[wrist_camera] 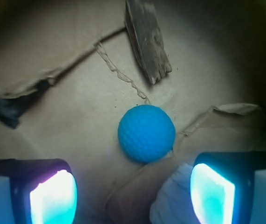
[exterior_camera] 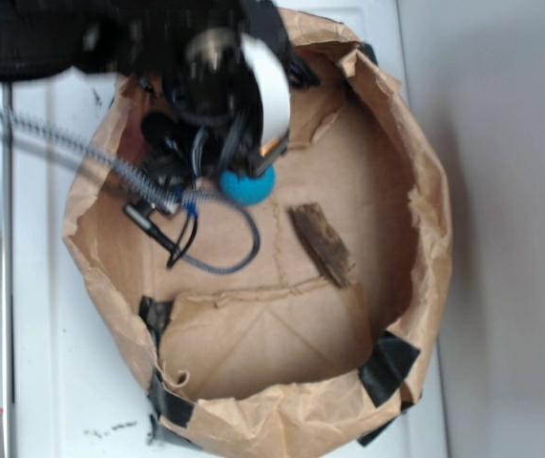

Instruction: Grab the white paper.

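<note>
While gripper point(wrist_camera: 133, 196) hangs w/ jaws spread, white paper point(wrist_camera: 174, 198), a wrinkly off-white wad, sits by its right finger, near blue ball point(wrist_camera: 146, 133), on brown bag floor point(exterior_camera: 253, 343) atop white worktop point(exterior_camera: 43, 382).

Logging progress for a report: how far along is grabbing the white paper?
Done: the gripper is down in the paper bag, its open jaws either side of the white paper. In hand: nothing gripped yet. Left: close on the paper, not the blue ball just ahead, and lift.
</note>
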Motion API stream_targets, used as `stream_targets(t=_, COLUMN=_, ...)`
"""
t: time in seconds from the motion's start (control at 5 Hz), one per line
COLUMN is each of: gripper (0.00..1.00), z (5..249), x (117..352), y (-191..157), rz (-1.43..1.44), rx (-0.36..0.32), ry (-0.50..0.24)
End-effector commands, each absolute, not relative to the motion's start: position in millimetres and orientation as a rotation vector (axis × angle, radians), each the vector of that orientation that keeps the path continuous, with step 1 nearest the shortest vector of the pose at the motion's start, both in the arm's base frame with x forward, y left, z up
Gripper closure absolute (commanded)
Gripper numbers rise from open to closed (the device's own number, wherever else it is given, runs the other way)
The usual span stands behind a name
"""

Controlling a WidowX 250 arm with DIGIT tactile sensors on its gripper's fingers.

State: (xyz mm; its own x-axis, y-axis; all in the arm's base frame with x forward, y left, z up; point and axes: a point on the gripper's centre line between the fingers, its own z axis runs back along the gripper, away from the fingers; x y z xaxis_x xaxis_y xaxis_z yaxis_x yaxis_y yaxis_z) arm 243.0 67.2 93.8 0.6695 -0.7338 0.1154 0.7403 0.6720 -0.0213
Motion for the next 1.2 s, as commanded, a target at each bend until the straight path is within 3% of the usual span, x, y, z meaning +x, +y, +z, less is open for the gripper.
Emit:
stream_targets(t=0.0, gripper=0.00, z=117.5, x=240.4, y=79.5, rz=-0.806, rx=-0.088, ry=-0.135)
stream_targets(t=1.0, gripper=0.00, z=63.2, x=277.3, y=92.3, rz=-0.745, rx=0.077, ry=-0.025)
